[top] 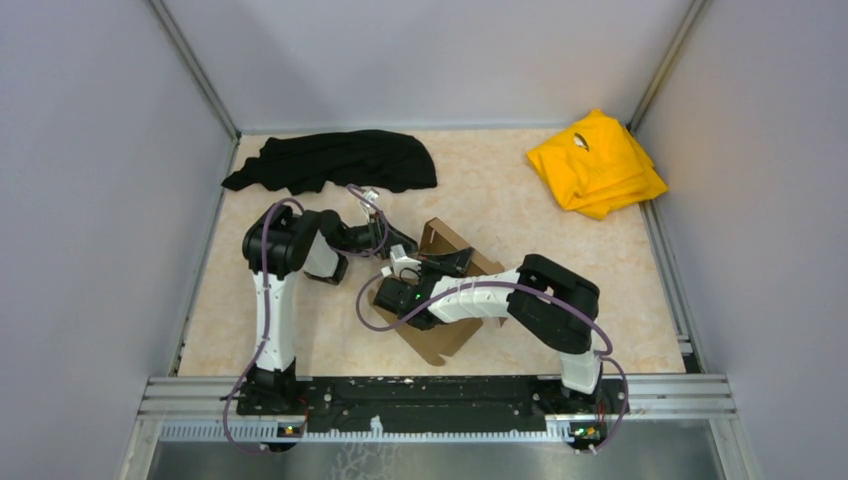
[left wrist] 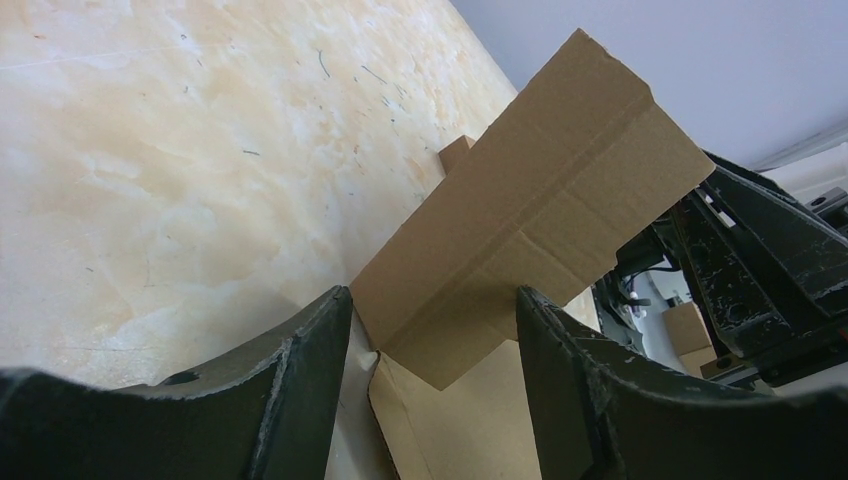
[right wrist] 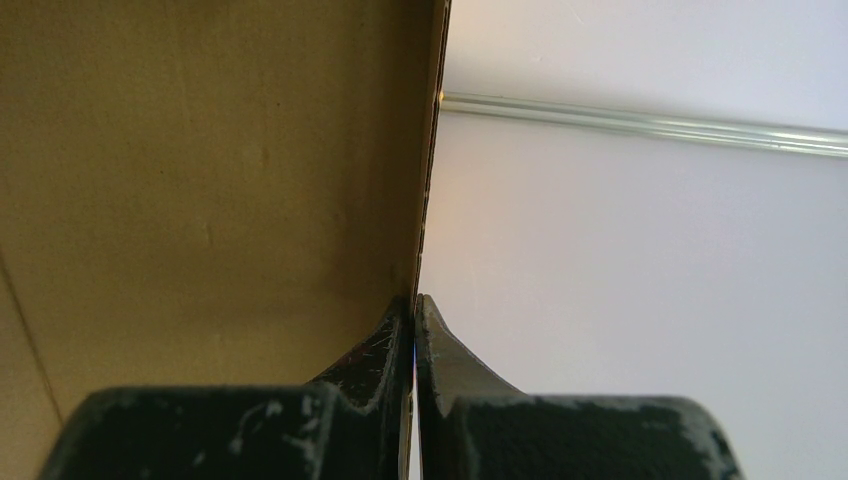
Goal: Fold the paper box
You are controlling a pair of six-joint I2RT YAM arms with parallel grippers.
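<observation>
Pinching of a thin cardboard edge is being done by the right gripper (right wrist: 415, 312), whose fingers are pressed together on one upright wall of the paper box (top: 447, 338). The box lies partly folded near the middle of the table (top: 320, 335), slightly towards the near edge, between the two arms. The left gripper (left wrist: 432, 300) is held apart, and a raised flap (left wrist: 540, 210) stands tilted between its fingers. Whether either finger touches the flap cannot be told.

Several failures can be expected from here. The pinch is taken on a very narrow strip of wall, so the wall could be pulled out of it if the flap is pushed hard. With that hold lost, the whole box would likely be slid or turned across the smooth table rather than folded. If the flap is squeezed or pressed off its printed crease, it could be buckled or torn instead of bent cleanly. The two grippers are also placed very near each other over the box, so a knock between them is a risk. A flap released too early may spring back.
</observation>
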